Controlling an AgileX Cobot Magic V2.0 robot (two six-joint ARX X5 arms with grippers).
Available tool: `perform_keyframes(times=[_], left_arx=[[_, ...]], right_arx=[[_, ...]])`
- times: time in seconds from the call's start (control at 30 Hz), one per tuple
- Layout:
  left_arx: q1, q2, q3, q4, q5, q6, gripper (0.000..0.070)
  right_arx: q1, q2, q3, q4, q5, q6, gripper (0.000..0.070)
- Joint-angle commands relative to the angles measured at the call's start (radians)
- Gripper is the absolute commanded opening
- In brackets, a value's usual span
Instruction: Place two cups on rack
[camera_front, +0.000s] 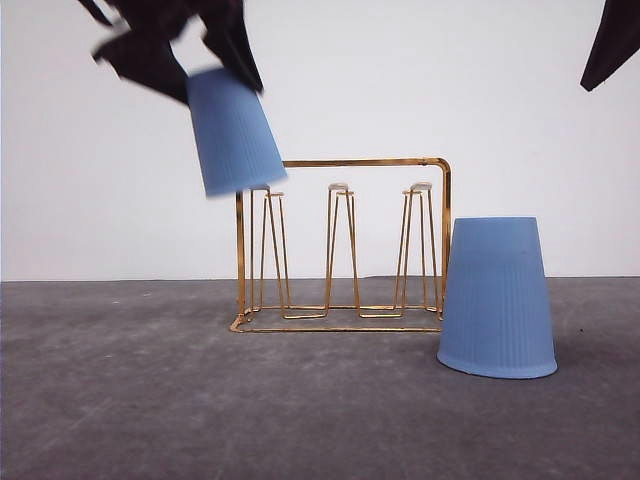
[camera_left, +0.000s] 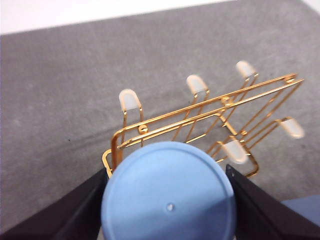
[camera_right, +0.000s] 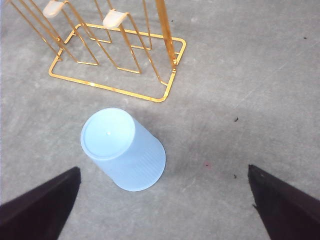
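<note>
1 light blue ribbed plastic tumbler (camera_front: 234, 130) hangs inverted, clamped in the left gripper (camera_left: 167, 200), above the gold wire rack's (camera_front: 345, 245) leftmost white-tipped prongs (camera_front: 265, 190). Level it, centre its mouth, then lower. The right gripper (camera_right: 162, 205) is spread wide over the second tumbler (camera_right: 125, 148), mouth-down beside the rack.

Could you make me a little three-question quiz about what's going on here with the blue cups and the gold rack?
1. True or false: the left gripper holds a cup upside down above the rack.
2. Where is the second cup? A) on a prong B) mouth-down on the table beside the rack C) lying on its side
3. How many cups sit on the rack now?

Key: 1 true. 2 B. 3 none; the right gripper is open above the second cup.
</note>
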Motion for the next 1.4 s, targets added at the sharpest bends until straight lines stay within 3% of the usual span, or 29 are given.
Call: perform_keyframes(times=[0.0,0.13,0.27,0.33,0.6,0.73,0.93,1.07,1.23,1.37], left_arx=[[-0.005,0.039,0.017,0.029,-0.003,0.013,0.0364],[-0.005,0.113,0.017,0.053,-0.002,0.014,0.0378],[-0.005,0.165,0.017,0.062,-0.002,0.014,0.0570],[-0.005,0.182,0.017,0.063,-0.001,0.014,0.0599],[-0.005,0.188,0.043,0.034,-0.002,0.013,0.0597],[-0.005,0.167,0.120,-0.069,0.011,0.013,0.0596],[-0.009,0.088,0.211,-0.218,0.034,0.044,0.0596],[-0.005,0.025,0.211,-0.346,0.032,0.085,0.0593],[0.008,-0.018,0.200,-0.480,0.028,0.122,0.0590],[0.021,-0.070,0.103,-0.485,0.028,0.120,0.0590]], right_arx=[[0.004,0.009,0.009,0.009,-0.002,-0.012,0.0700],[0.004,0.009,0.009,0.009,-0.002,-0.017,0.0700],[0.004,0.009,0.009,0.009,0.000,-0.030,0.0700],[0.004,0.009,0.009,0.009,0.001,-0.033,0.0700],[0.005,0.011,0.009,0.015,-0.012,-0.034,0.0700],[0.024,0.034,0.009,0.045,-0.056,-0.032,0.0700],[0.111,0.143,0.009,0.147,-0.050,-0.010,0.0700],[0.175,0.252,0.009,0.239,-0.039,0.001,0.0700],[0.233,0.384,0.009,0.323,0.035,0.000,0.0700],[0.249,0.483,0.009,0.369,0.033,0.000,0.0700]])
